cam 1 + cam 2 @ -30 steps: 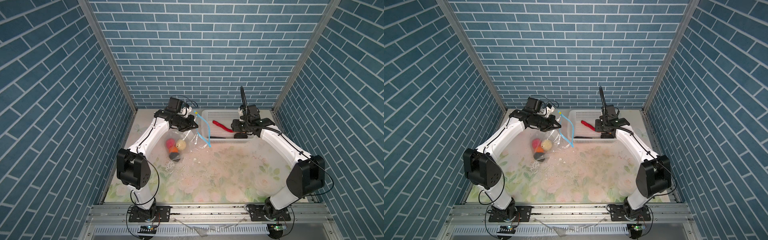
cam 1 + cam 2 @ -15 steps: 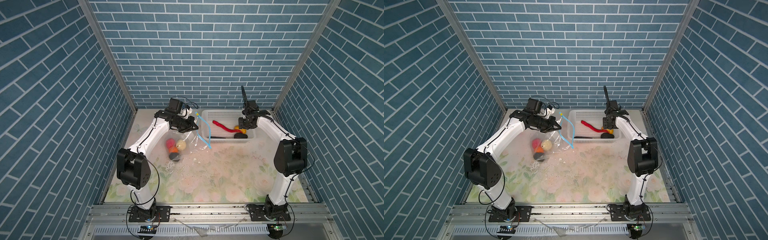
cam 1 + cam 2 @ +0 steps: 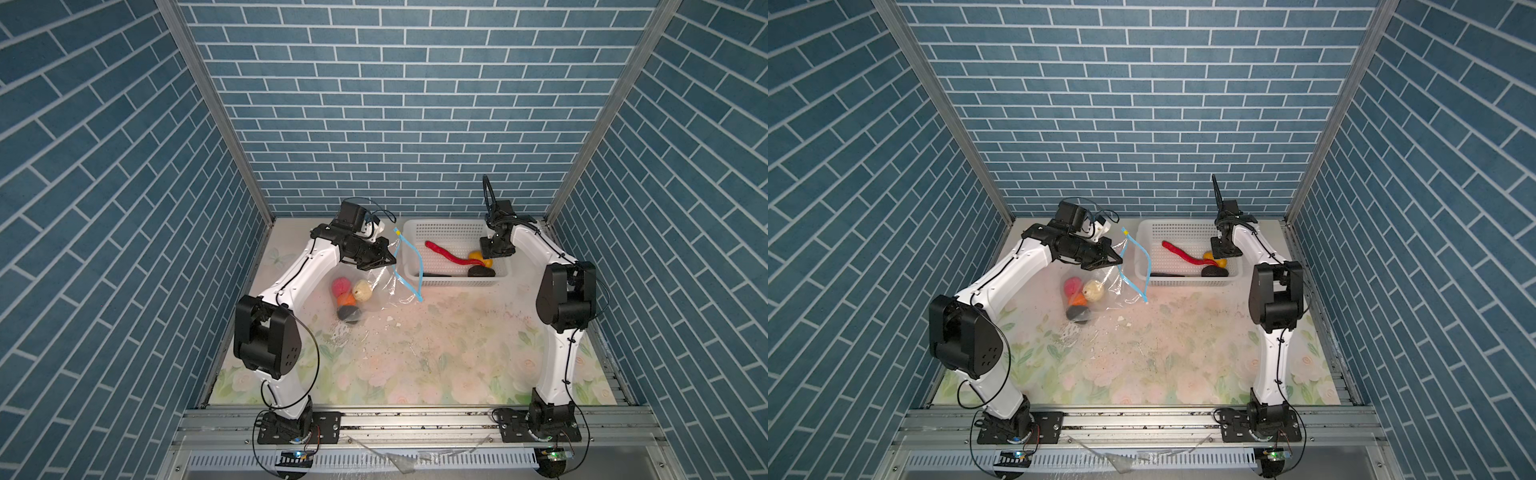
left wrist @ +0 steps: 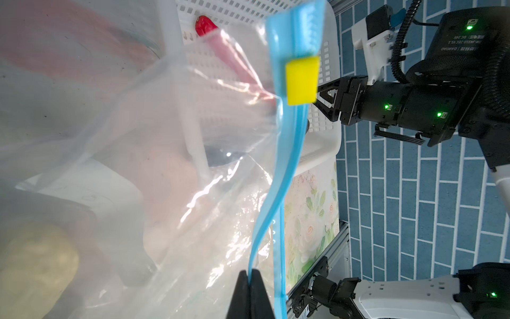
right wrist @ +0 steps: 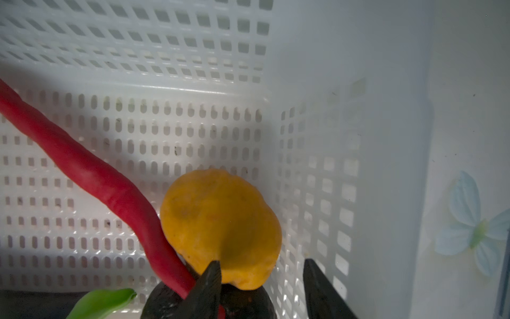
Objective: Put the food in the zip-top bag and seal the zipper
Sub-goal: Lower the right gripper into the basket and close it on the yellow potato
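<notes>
Left wrist view: left gripper (image 4: 250, 279) pinched shut on zipper (image 4: 290, 154) — right gripper (image 5: 262, 266) jaws apart over yellow-orange fruit (image 5: 220, 226) in basket (image 5: 138, 41).

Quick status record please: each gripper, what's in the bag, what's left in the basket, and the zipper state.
left gripper: jaws shut on the zipper, holding up the mouth of the zip-top bag
right gripper: over the basket, jaws part open, one finger above the yellow-orange fruit
in bag: pink bumpy ball, cream lump, orange ball, black lump
in basket: red chilli, yellow-orange fruit, dark lump, dark aubergine
zipper: unsealed
</notes>
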Controlling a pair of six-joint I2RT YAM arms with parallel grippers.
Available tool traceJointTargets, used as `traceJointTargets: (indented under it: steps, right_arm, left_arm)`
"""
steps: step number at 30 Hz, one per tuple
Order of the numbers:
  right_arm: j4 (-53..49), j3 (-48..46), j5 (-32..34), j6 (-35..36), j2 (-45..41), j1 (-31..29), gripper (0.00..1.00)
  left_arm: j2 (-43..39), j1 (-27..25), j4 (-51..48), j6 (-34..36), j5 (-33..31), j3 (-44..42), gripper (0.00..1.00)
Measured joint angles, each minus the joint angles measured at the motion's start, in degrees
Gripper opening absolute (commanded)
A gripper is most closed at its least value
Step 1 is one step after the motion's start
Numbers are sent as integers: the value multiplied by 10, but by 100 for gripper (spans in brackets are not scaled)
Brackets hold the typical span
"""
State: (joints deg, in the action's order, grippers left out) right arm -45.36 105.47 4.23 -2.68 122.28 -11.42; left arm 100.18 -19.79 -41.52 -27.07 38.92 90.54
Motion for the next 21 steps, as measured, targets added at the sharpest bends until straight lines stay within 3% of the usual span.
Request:
traceJointTargets:
  steps: [4, 9, 11, 13, 21]
  right_arm:
    - [-1, 0, -15, 1, 8, -1, 52]
    - [1, 0, -25, 4, 12, -2, 62]
    - [2, 1, -26, 8, 16, -2, 76]
    - [4, 9, -29, 13, 26, -3, 80]
    - [3, 34, -29, 23, 82, -6, 80]
  left_arm:
    - [0, 0, 1, -2, 0, -2, 0]
    - [-4, 0, 2, -2, 0, -2, 0]
    - [-6, 0, 2, -2, 0, -3, 0]
    - [-7, 0, 2, -2, 0, -3, 0]
    - [-8, 0, 3, -6, 0, -3, 0]
